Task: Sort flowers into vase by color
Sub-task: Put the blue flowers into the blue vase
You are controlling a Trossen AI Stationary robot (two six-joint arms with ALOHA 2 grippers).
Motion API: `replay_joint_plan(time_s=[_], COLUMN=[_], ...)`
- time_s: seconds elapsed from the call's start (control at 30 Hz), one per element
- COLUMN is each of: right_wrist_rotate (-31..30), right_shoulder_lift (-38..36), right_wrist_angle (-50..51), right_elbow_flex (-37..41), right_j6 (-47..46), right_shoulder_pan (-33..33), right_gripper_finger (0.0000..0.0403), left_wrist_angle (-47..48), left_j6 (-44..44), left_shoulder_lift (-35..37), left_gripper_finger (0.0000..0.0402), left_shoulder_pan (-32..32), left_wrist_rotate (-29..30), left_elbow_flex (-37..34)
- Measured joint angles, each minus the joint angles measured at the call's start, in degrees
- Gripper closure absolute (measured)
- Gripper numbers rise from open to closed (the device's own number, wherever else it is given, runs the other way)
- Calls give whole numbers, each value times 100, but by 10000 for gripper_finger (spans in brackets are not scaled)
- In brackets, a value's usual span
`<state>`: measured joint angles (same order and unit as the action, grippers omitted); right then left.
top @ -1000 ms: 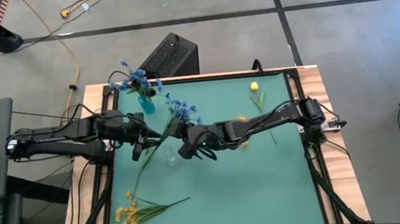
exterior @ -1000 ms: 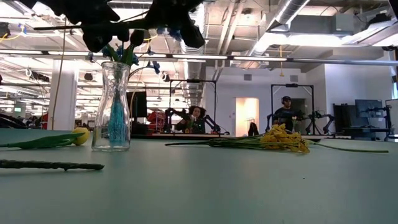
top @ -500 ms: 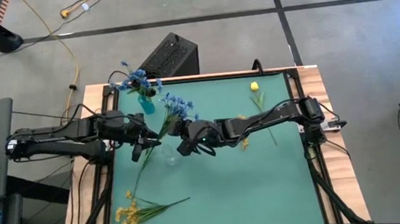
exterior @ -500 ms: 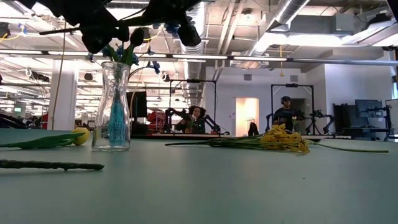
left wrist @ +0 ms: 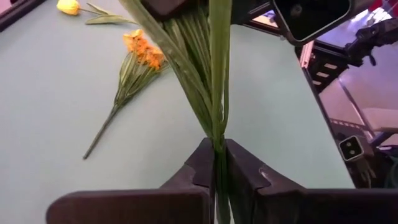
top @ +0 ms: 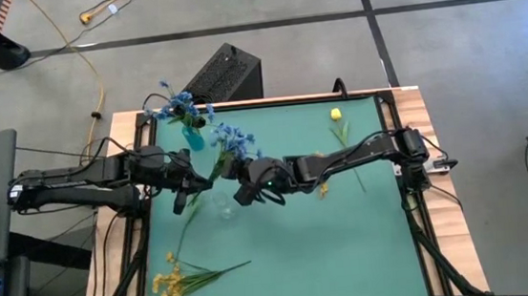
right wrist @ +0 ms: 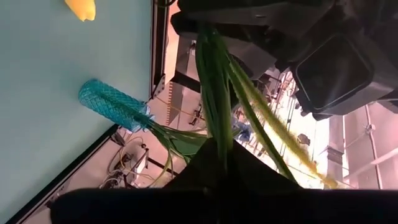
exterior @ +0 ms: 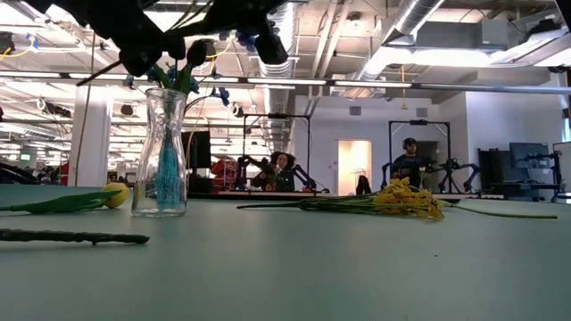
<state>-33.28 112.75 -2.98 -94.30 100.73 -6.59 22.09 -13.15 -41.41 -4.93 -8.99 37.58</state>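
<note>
Both jaws are clamped on one blue flower spray (top: 230, 141): in the high view the left gripper (top: 193, 180) and right gripper (top: 238, 176) meet over the clear vase (top: 221, 206). Low view: blue vase (exterior: 167, 165) below them. Left wrist: fingers (left wrist: 202, 167) pinch green stalks (left wrist: 214, 93). Right wrist: stalks (right wrist: 214, 99) pinched likewise.

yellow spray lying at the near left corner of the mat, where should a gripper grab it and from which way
Probably the bare green stalk of the yellow spray, not the blossom cluster. In the high view it lies flat on the mat, blossoms toward the left edge and stalk trailing right. The thin stalk fits between fingers, so come straight down with the fingers set across it. Both grippers are busy with the blue spray.
</note>
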Motion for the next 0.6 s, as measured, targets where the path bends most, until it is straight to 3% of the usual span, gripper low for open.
replay_joint_plan(time_s=[0.33, 0.6], right_wrist_rotate=[293, 457], right_shoulder_lift=[-4, -2], right_wrist_angle=[344, 435], right_elbow_flex=[-4, -2], right_j6=[-200, -377], right_shoulder_pan=[-7, -16], right_gripper_finger=[314, 211], left_wrist_angle=[-35, -85], left_j6=[24, 122], left_shoulder_lift=[-2, 0], left_gripper_finger=[395, 395], left_shoulder_pan=[0, 2], left_wrist_rotate=[132, 459], left_elbow_flex=[-2, -2])
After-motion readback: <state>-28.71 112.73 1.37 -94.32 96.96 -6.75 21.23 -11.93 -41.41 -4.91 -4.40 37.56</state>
